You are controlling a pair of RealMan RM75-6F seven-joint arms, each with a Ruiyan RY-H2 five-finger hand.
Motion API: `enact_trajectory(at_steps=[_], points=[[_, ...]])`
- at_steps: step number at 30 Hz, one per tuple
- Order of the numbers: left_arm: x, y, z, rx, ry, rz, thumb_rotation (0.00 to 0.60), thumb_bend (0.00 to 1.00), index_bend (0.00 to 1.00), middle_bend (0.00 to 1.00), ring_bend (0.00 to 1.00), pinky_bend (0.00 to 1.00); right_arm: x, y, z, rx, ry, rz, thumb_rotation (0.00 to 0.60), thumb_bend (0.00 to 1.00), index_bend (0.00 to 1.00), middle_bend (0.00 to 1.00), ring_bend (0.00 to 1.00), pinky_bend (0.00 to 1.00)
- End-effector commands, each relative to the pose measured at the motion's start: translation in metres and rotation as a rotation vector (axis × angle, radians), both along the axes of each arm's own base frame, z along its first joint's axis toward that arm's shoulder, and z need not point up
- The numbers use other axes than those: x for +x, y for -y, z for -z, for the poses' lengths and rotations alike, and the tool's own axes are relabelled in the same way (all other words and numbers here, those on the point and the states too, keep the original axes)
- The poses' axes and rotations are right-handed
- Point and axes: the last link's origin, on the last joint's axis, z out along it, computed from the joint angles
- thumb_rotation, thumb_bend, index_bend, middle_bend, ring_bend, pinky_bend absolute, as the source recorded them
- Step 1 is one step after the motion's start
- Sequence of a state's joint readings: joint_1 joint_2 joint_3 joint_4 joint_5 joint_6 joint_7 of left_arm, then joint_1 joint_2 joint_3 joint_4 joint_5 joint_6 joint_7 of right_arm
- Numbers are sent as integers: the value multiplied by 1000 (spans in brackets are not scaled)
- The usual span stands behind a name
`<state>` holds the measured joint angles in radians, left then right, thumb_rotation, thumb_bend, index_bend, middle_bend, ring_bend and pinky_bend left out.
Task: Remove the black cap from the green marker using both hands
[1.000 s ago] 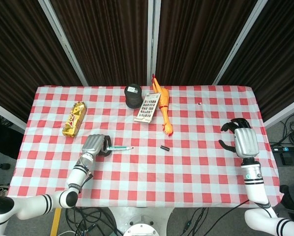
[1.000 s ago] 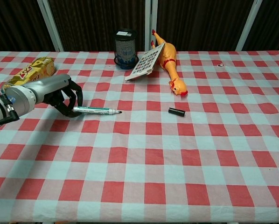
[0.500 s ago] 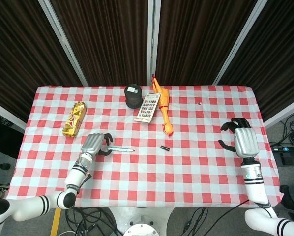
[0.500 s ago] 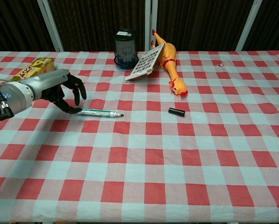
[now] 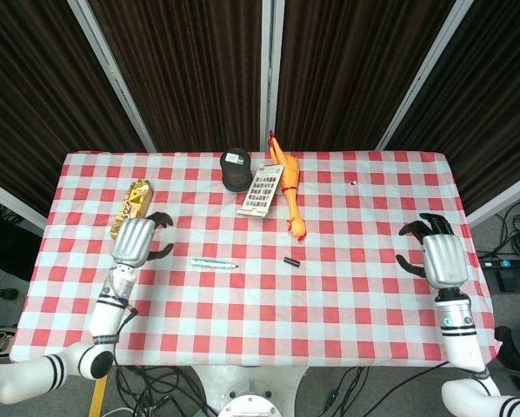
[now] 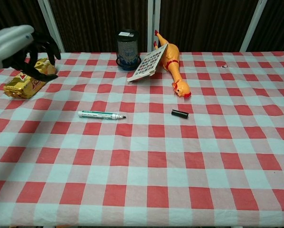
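The green marker [image 5: 213, 262] [image 6: 101, 114] lies flat on the checked cloth left of centre, uncapped, its dark tip pointing right. The black cap [image 5: 290, 261] [image 6: 179, 113] lies apart from it, further right, just below the rubber chicken's head. My left hand [image 5: 136, 241] [image 6: 19, 47] hangs raised over the table's left side, well clear of the marker, fingers spread, holding nothing. At the table's right edge my right hand [image 5: 438, 257] is held up with its fingers apart and empty; the chest view does not show it.
A yellow snack bag [image 5: 130, 208] [image 6: 27, 80] lies at the left, right by my left hand. At the back stand a black mesh cup [image 5: 236, 170] [image 6: 127, 42], a tilted card [image 5: 261, 190] [image 6: 149, 62] and a rubber chicken [image 5: 289, 187] [image 6: 173, 62].
My left hand has let go of the marker, lifted and drawn back to the left over the snack bag. The marker stays on the cloth. My right hand has shifted slightly outward.
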<state>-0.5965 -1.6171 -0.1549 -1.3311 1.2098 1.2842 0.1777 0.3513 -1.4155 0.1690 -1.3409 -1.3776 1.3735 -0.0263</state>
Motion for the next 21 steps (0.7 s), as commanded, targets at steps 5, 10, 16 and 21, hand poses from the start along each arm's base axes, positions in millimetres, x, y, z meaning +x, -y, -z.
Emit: enact_trajectory(at_steps=[5,10,16,21], points=[[-76,69,-38,154,-144,12,600,210,369,300,284,359,-23,-37,2,63,-85,89,600,83,198,167,0,10],[-107,109,-43,180,-149,-77,600,211,368,300,283,349,-36,-69,12,65,-112,123,600,97,140,122,0,0],[-135,150,-53,192,-149,-156,600,211,368,301,278,337,-54,-102,20,72,-95,181,600,97,130,114,0,0],[-145,174,-60,205,-133,-181,600,211,369,300,264,328,-65,-121,25,79,-76,207,600,97,121,113,0,0]])
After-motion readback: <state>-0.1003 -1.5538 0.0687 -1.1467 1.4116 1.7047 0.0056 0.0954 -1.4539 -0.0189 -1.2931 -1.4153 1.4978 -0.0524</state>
